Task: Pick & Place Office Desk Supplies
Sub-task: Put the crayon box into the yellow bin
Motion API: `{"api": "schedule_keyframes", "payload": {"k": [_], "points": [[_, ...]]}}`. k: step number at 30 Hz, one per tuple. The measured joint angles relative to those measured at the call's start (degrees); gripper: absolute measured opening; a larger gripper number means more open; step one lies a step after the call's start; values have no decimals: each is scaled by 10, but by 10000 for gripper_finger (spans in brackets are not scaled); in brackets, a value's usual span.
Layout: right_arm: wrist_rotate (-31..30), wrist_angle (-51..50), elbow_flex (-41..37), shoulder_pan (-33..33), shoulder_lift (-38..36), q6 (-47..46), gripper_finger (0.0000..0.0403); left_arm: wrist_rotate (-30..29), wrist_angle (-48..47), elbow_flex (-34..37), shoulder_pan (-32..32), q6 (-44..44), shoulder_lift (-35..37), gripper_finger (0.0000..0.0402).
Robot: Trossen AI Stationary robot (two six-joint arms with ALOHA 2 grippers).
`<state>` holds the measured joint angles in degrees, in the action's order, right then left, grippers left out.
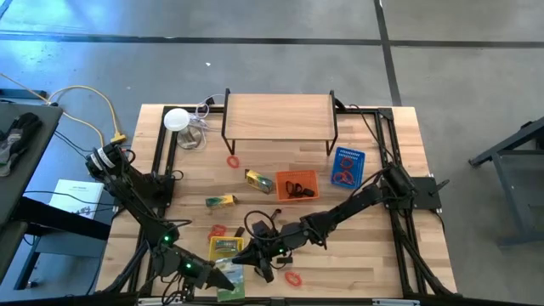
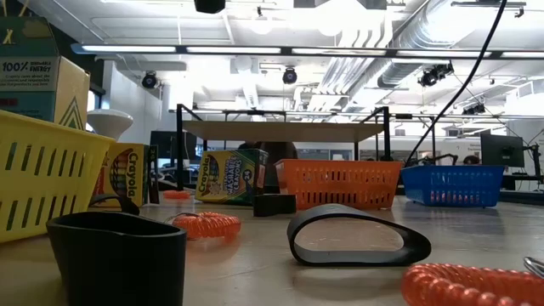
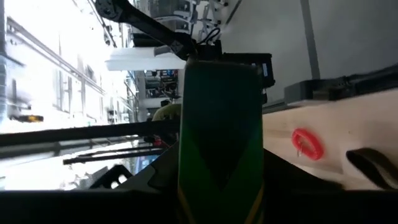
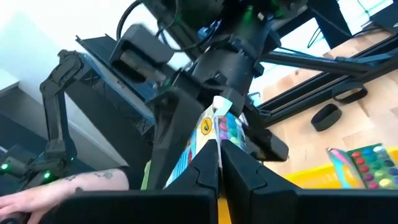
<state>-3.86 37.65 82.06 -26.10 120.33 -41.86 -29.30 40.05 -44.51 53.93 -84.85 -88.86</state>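
Mid-handover, I reckon. My left gripper (image 1: 219,280) clamps the crayon pack (image 3: 217,137) above the bench (image 1: 374,255) front edge, by the yellow basket (image 1: 212,249). My right gripper (image 4: 219,163) is pinched shut on the pack's top flap. Next: left tightens its hold, right lets go of the flap.

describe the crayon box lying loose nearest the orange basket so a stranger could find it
Start at the wooden shelf at the table's far edge, then drop to the orange basket in front of it. The crayon box lies just left of that basket, tilted; unlike the one farther left, it nearly touches it.
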Motion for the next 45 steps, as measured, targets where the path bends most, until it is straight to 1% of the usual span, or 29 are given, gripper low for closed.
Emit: {"api": "schedule_keyframes", "payload": {"k": [3,7,11,17,23,31,35,38,41,45], "points": [[8,-1,0,-2,0,1,3,0,0,0,3,22,0,147],[9,-1,0,-2,0,1,3,3,0,0,4,27,0,162],[5,0,0,-1,0,15,3,5,0,0,4,59,1,171],[-2,15,0,-1,0,26,3,26,0,0,15,111,1,174],[-6,39,0,0,0,43,3,24,0,0,17,123,1,174],[-15,52,0,17,-1,46,3,28,-2,0,40,155,1,174],[5,73,0,31,-2,46,3,30,-4,0,49,160,0,175],[23,84,0,36,-2,45,3,16,-2,0,51,160,0,175],[30,80,0,37,-2,43,3,-4,-3,0,50,158,0,174],[34,77,0,35,-2,54,3,-39,-4,0,55,128,0,173]]}}
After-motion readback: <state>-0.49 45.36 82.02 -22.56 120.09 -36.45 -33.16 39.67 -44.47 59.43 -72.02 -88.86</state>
